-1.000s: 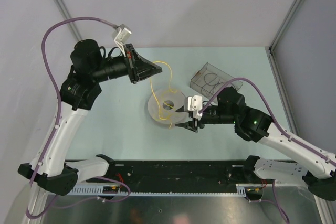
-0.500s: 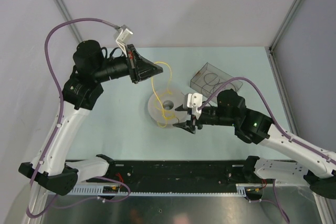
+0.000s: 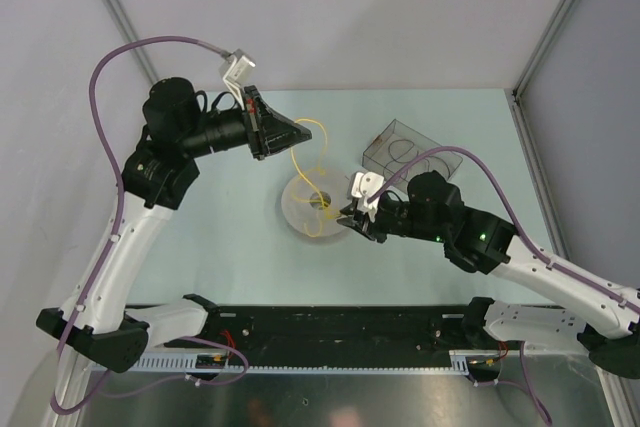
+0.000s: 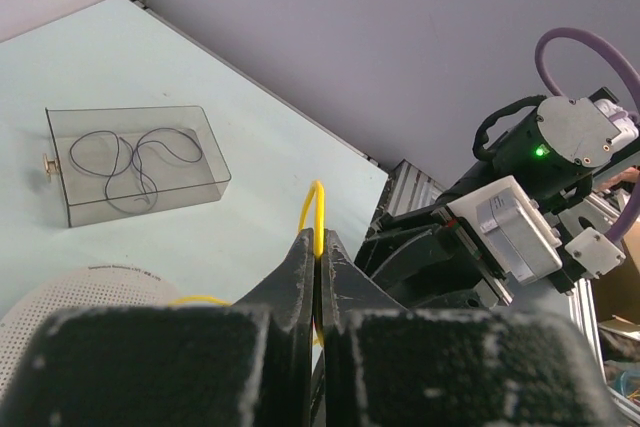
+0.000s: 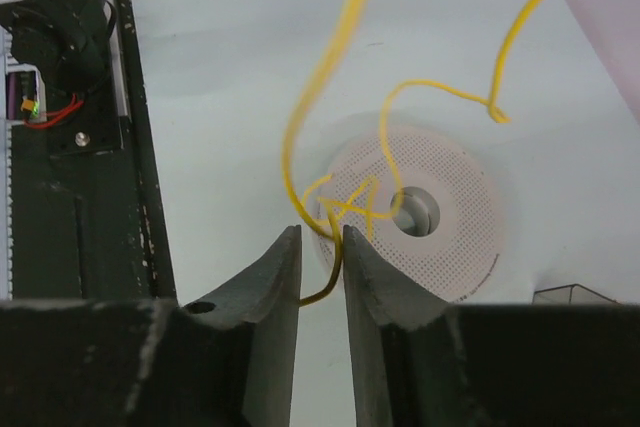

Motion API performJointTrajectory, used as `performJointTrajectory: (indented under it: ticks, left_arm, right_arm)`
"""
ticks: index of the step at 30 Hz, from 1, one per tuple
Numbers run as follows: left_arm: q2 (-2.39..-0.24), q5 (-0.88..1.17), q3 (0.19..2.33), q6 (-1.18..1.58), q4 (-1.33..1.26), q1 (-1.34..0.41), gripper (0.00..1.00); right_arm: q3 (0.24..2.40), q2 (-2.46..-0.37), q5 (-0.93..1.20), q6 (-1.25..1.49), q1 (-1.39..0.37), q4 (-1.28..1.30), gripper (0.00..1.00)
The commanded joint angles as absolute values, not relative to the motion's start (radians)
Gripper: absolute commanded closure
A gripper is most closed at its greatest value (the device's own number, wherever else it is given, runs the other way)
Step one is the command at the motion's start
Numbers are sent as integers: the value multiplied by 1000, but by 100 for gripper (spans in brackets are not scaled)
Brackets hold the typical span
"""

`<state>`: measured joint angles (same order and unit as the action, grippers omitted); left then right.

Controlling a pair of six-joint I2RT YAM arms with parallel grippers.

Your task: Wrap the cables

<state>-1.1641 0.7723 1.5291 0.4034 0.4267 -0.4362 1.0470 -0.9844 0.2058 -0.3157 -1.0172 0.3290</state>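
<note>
The left gripper (image 4: pixel 318 247) pinches the yellow cable (image 4: pixel 318 209) tight, above mid-bench toward the far edge. From there it drops onto the white spool (image 5: pixel 465 237), and its tail passes between the slightly parted fingers of the right gripper (image 5: pixel 322 247).

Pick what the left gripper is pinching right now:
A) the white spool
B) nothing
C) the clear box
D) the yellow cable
D: in the left wrist view, the left gripper is shut on the yellow cable, which arcs up out of it. The clear box sits well apart from the gripper.
</note>
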Motion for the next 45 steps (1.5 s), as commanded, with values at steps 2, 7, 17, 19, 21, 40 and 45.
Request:
performJointTrajectory:
  ticks: [2, 7, 17, 19, 21, 40, 45]
  left_arm:
    - [-1145, 799, 1523, 422, 378, -433, 100]
    - [-1152, 801, 1526, 429, 370, -433, 100]
    - [-1156, 814, 1526, 437, 354, -432, 100]
    - [-1157, 818, 1526, 438, 351, -432, 100]
    - [-1160, 823, 1526, 440, 349, -432, 100]
    - [-1159, 906, 1418, 428, 331, -564, 100]
    - [-1181, 940, 1480, 417, 318, -572, 100]
  right_arm:
    - [1051, -961, 193, -339, -1019, 368, 63]
    - [1050, -974, 189, -341, -1010, 400, 60]
    - [1038, -985, 201, -365, -987, 424, 95]
    - [1036, -983, 196, -372, -981, 429, 99]
    - [1037, -982, 196, -379, -975, 431, 100]
    - [1036, -960, 332, -531, -993, -29, 100]
    - [1037, -992, 481, -392, -1061, 18, 100]
